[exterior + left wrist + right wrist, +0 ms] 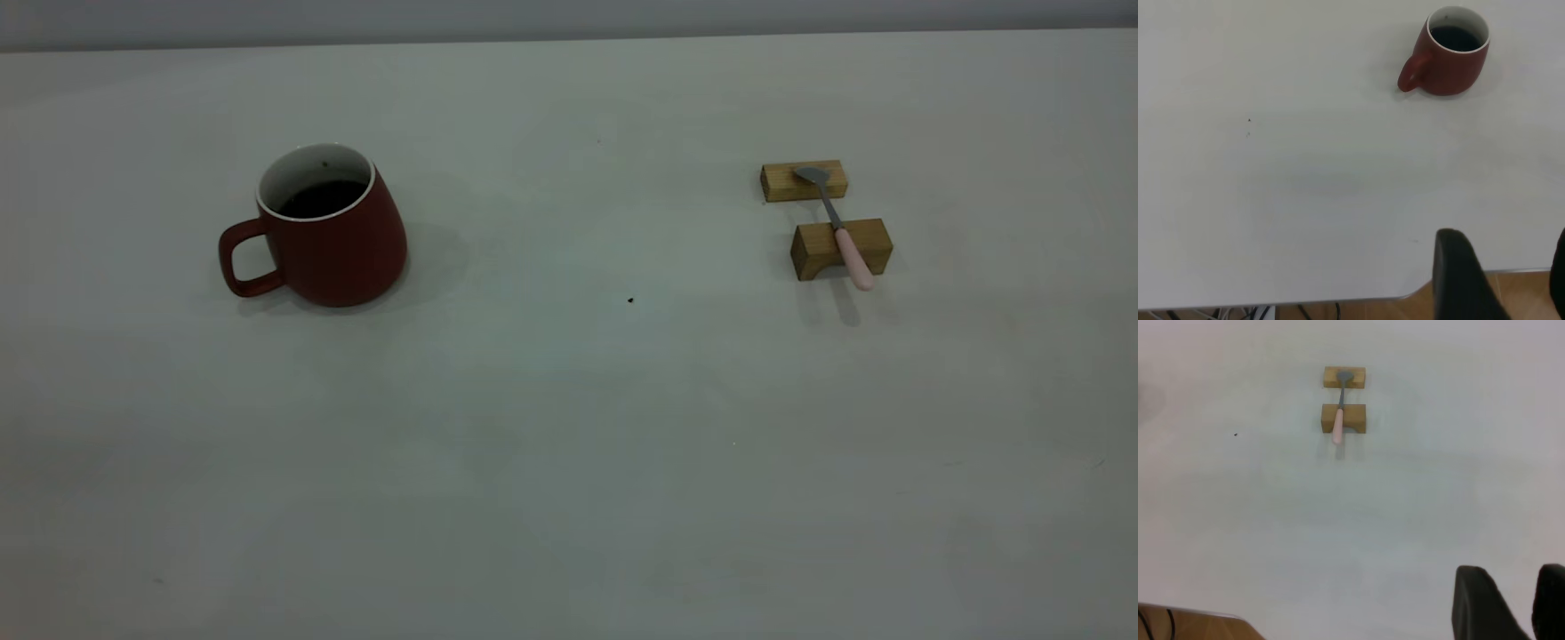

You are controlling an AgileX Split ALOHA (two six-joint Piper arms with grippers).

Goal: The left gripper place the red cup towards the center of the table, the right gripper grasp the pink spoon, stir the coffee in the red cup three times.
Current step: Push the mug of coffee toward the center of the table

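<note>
The red cup (333, 244) stands upright on the left part of the table (569, 444), its handle pointing left, with dark coffee (322, 197) inside. The pink spoon (840, 233) lies at the right across two wooden blocks, bowl on the far one. Neither gripper shows in the exterior view. In the left wrist view my left gripper (1511, 273) is open and empty over the table's edge, far from the cup (1451, 63). My right gripper (1528, 587) is open with a narrower gap, empty, well short of the spoon (1339, 420).
The two tan wooden blocks (805, 180) (840, 249) carry the spoon above the table top. A tiny dark speck (630, 300) marks the middle of the table. The table's edge (1338, 300) and wooden floor show under the left gripper.
</note>
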